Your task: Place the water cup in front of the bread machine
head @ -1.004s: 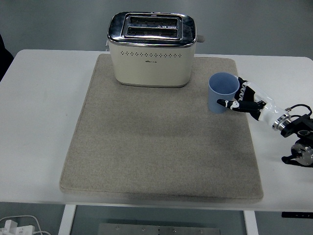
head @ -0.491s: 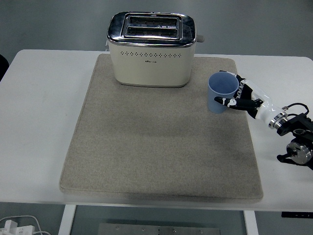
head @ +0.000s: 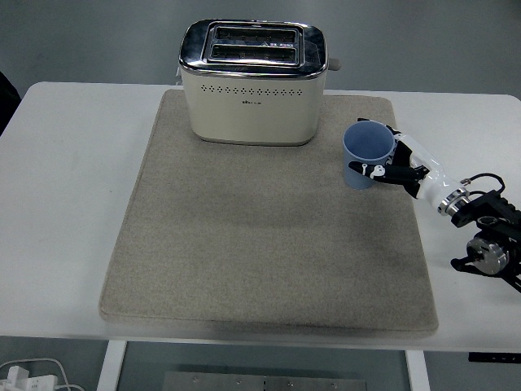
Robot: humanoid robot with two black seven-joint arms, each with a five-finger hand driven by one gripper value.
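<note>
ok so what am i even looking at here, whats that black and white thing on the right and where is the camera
The camera sits high on a humanoid robot, looking forward and down over a white table. The black and white thing is the right robot hand, on an arm coming in from the right edge. Its fingers are wrapped around a blue water cup, which sits on the right side of a beige mat. At the back of the mat stands a cream and chrome toaster, the bread machine. The cup is meant to end up in front of it. The left arm is out of view.
</note>
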